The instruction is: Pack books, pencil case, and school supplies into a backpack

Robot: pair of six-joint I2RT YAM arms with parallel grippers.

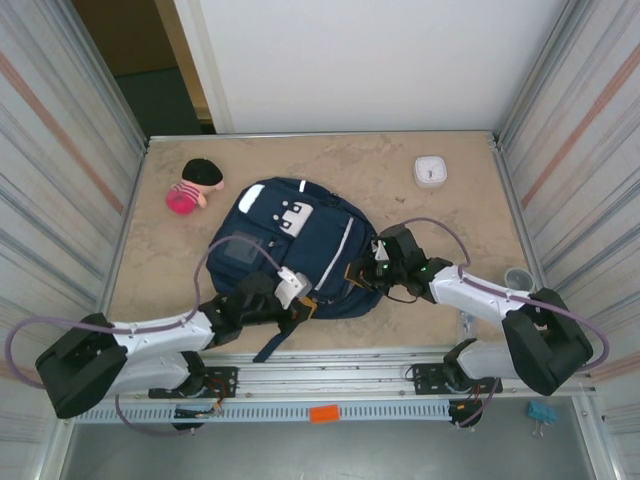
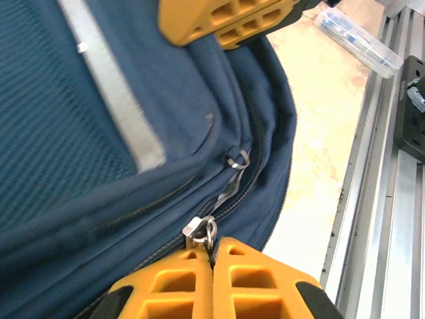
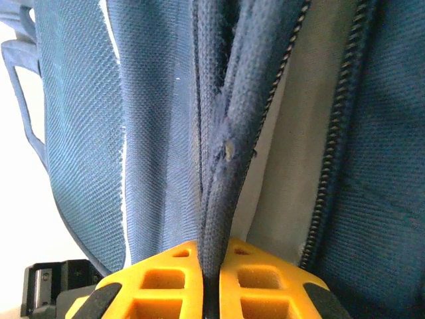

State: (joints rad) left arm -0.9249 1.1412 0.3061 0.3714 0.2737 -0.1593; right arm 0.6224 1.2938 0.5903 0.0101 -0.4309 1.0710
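Surface: a beige, stone-mottled table (image 1: 400,200). Ribbed metal panels wall it left and right, with a plain white wall behind and a dark doorway past the far left corner. An aluminium rail (image 1: 330,385) runs along the near edge.

Your backpack (image 1: 300,245) lies flat about mid-table, front pocket up. A pink plush toy (image 1: 193,187) with a black cap sits apart from it, far left. A white square device (image 1: 431,171) sits near the far right corner.

Left gripper (image 2: 212,247): clenched on the metal zip pull (image 2: 201,229) at the pack's near edge, fingers pressed together.

Right gripper (image 3: 211,256): pinched tight on a ridge of the backpack's navy fabric beside an open zip. Pale grey shows in the gap (lining or table, you cannot tell which).

Hard to read:
- The pack's inside is hidden in all your views.
- A clear pencil case (image 2: 358,36) lies on the table near the rail in the left wrist view, its contents a blue blur.
- A small clear item (image 1: 517,277) by the right wall is too small to identify.
- From overhead, both sets of fingertips are small and partly hidden by their wrists.
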